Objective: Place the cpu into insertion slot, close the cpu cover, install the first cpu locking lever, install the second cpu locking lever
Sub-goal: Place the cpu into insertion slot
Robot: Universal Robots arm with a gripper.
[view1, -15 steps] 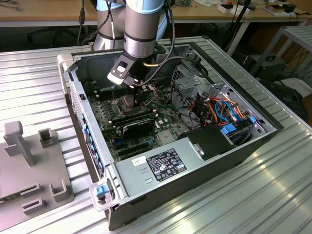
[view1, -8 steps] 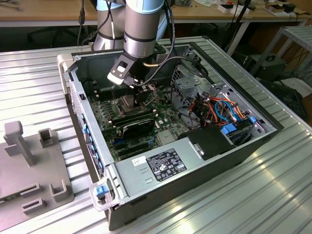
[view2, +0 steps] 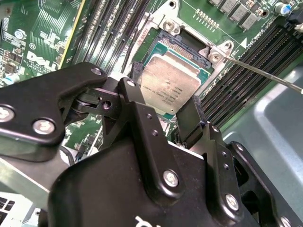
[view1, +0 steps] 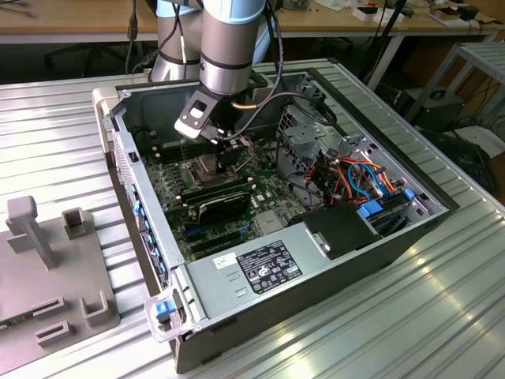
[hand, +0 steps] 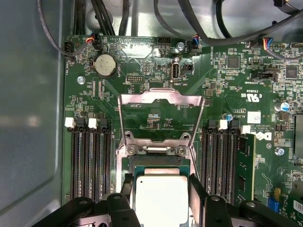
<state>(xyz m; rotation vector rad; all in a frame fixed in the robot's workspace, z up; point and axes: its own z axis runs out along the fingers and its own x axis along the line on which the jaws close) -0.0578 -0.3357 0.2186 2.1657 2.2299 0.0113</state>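
Gripper (view2: 163, 97) is pinching the cpu (view2: 173, 78) between its two black fingers (view2: 191, 113), which are touching opposite edges. The cpu is sitting over the insertion slot (view2: 183, 44), with the dark contact field and shiny rim showing just beyond the fingertips. Long black memory slots (view2: 241, 78) are running along both sides of the fingers, and a thin metal rod (view2: 265, 73) is crossing one bank.

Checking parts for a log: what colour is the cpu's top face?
Dull silvery-tan metal; the cpu shows best in the second wrist view.

The cpu (hand: 161, 198) apparently hangs above the insertion slot (hand: 142, 165), cpu cover (hand: 161, 98) raised.
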